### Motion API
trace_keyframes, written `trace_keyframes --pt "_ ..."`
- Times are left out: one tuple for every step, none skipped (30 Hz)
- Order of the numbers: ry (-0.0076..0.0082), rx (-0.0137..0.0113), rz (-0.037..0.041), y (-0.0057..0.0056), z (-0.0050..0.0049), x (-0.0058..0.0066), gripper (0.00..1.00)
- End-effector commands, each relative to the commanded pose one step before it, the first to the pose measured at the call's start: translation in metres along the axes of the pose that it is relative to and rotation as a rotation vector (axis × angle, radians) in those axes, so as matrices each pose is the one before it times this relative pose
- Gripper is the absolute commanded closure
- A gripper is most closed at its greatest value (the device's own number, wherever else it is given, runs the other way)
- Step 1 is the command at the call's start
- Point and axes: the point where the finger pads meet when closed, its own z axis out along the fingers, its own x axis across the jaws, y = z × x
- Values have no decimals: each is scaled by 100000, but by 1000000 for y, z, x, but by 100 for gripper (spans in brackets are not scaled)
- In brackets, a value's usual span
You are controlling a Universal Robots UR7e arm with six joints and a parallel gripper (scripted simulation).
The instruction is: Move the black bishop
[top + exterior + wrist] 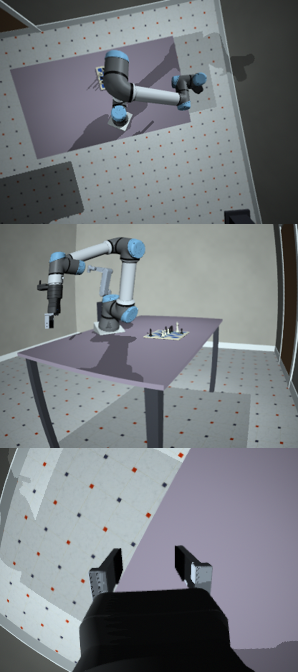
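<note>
Fingers spread fully apart, nothing between them, pointing straight down. Seen from the wrist: bare gap between the two dark pads, lavender desk edge on one side, dotted floor on the other. Hanging high above the desk's far end, well away from the board.

Further out: black wrist, then grey arm with blue joint caps, folded back over its base at the desk's rear edge.

Further still: small blue-and-cream chessboard lying flat on the desk, on the opposite side of the base from the fingers. Several black and white pieces standing upright on it. Too small to tell which dark piece is the black bishop; somewhere among that cluster, by judgement. Edge letters and digits unreadable, so A1 not identifiable. In the top view, board mostly hidden under the arm's elbow.

Progress, as a judgement: nothing done yet. Bishop not grasped, not lifted. Left to do: swing across to the board, descend, grip the bishop, carry it to A1, set it upright inside the square without disturbing neighbours.
</note>
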Motion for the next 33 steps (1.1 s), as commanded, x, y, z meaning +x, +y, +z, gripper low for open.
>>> trace_keyframes --pt "-137 99 -45 -132 -726 -432 0" --pt "0 0 0 0 0 0 0" --pt "0 0 0 0 0 0 0" --pt "0 0 0 0 0 0 0" --pt "0 0 0 0 0 0 0" --pt "0 0 0 0 0 0 0" --pt "0 0 0 0 0 0 0" --pt "0 0 0 0 0 0 0" --pt "0 0 0 0 0 0 0" --pt "0 0 0 0 0 0 0" --pt "0 0 0 0 0 0 0" --pt "0 0 0 0 0 0 0" --pt "0 0 0 0 0 0 0" --pt "0 0 0 0 0 0 0" --pt "0 0 0 0 0 0 0" --pt "0 0 0 0 0 0 0" --pt "0 0 0 0 0 0 0" --pt "2 1 2 9 2 3 0" --pt "11 4 11 62 12 23 0" --pt "30 11 30 166 31 62 0" --pt "58 22 58 316 59 118 0" --pt "93 35 92 510 94 190 0" --pt "132 47 82 757 138 254 0" --pt "152 49 139 936 144 344 0" --pt "190 97 245 807 70 593 0" --pt "247 115 312 989 157 769 0" --pt "322 126 390 1063 385 898 0" --pt "331 193 439 1163 157 769 0" --pt "384 232 513 1351 173 903 0" --pt "432 278 587 1533 178 1030 0" --pt "482 326 665 1723 182 1173 0" --pt "536 375 747 1920 185 1337 0" --pt "0 0 0 0 0 0 0"
